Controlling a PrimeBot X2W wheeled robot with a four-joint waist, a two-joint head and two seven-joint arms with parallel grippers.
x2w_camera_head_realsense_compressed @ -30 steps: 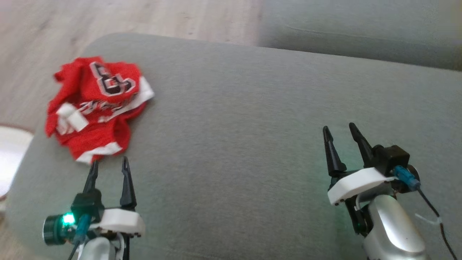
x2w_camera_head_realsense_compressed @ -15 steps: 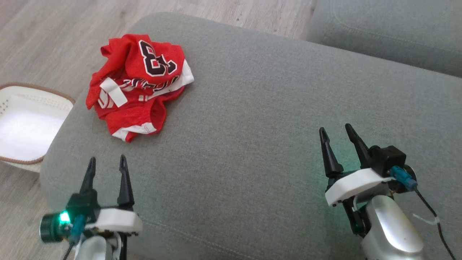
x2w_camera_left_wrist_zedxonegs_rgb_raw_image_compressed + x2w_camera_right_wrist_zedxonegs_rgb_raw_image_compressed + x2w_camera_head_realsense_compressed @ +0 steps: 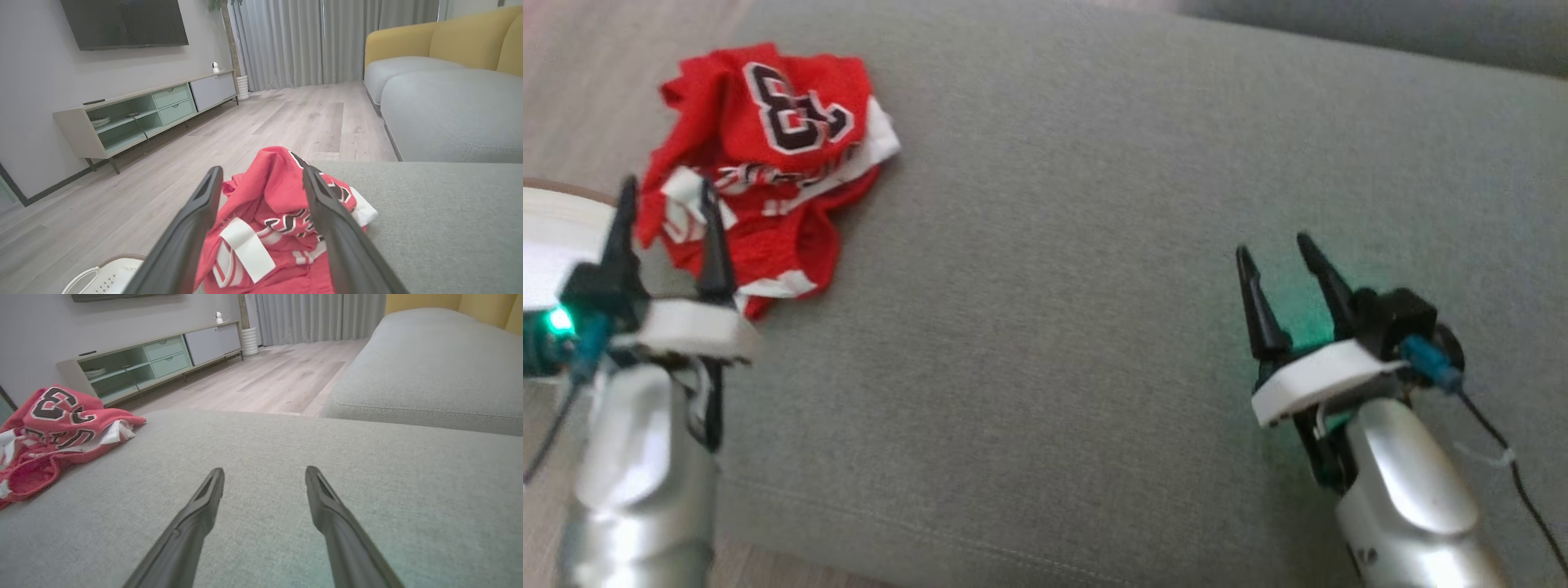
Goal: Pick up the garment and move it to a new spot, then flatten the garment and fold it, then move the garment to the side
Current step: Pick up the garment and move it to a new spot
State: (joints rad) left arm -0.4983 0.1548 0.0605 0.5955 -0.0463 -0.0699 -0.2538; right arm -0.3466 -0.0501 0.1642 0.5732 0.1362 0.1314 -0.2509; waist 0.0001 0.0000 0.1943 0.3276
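The garment (image 3: 768, 139) is a crumpled red jersey with white trim and a dark number, lying at the far left corner of the grey sofa cushion (image 3: 1054, 327). My left gripper (image 3: 667, 188) is open, its fingertips over the garment's near left edge. In the left wrist view the garment (image 3: 265, 200) shows between the two spread fingers of the left gripper (image 3: 262, 169); I cannot tell if they touch it. My right gripper (image 3: 1272, 247) hovers open over bare cushion at the right, holding nothing. In the right wrist view the right gripper (image 3: 264, 470) points at cushion, with the garment (image 3: 53, 416) far left.
A white basket (image 3: 543, 237) stands on the wooden floor beside the cushion's left edge, also visible as the basket (image 3: 106, 277) below the left fingers. A second grey cushion (image 3: 429, 375) lies beyond. A low TV stand (image 3: 143, 114) lines the wall.
The head camera has shifted. My left gripper has risen and moved forward, so its tips now overlap the garment's near edge. The right gripper has moved a little and sunk slightly, and the garment lies as before.
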